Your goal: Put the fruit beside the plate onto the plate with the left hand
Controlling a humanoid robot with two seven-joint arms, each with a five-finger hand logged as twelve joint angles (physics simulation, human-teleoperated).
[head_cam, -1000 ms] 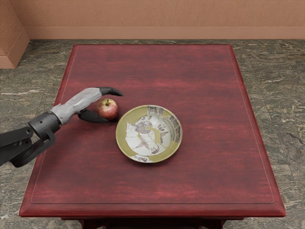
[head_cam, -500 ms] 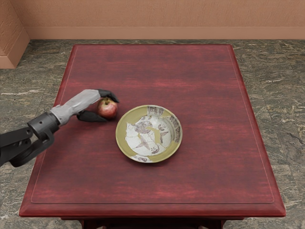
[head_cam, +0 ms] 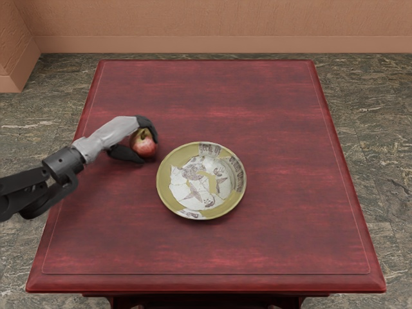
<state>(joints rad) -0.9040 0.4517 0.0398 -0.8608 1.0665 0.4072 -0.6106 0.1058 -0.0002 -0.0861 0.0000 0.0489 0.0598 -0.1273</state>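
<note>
Fingers (head_cam: pixel 147 123) of the left hand (head_cam: pixel 121 134) curl closed around the apple (head_cam: pixel 145 144) at centre-left of the frame, just beyond the upper-left rim of the plate (head_cam: pixel 165 190), which therefore lies a short way toward the lower right of the grasp.

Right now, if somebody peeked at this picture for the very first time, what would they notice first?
First, the red apple near the table's left side, with the grey-and-black left hand curled around it from the left. Next, the round yellow-rimmed plate with a painted pattern, in the middle of the dark red table, just right of the apple.
</note>
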